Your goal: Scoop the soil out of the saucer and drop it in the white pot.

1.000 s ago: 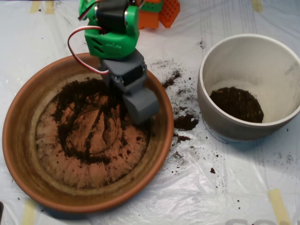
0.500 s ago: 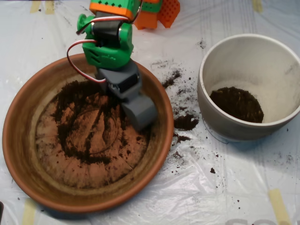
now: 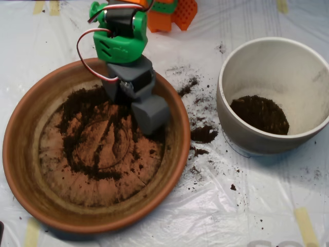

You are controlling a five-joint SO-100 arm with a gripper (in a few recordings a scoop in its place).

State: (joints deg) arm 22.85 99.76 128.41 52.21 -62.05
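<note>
The scoop (image 3: 150, 114) has edged back toward one o'clock in the saucer (image 3: 31, 170), still low over the soil (image 3: 82, 105); whether its fingers are open or closed, I cannot tell.

Scoop (image 3: 150, 115) positioned over upper right interior of saucer (image 3: 23, 170). Soil (image 3: 82, 110) scattered thinly across saucer floor. White pot (image 3: 232, 126) at right contains soil; spillage lies on plastic sheet (image 3: 247, 206) between.

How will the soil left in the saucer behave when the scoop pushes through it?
The soil looks loose and crumbly, so it will likely smear rather than pile. It lies thin on the saucer; expect small loads. Crumbs on the plastic sheet suggest it spills easily.
</note>
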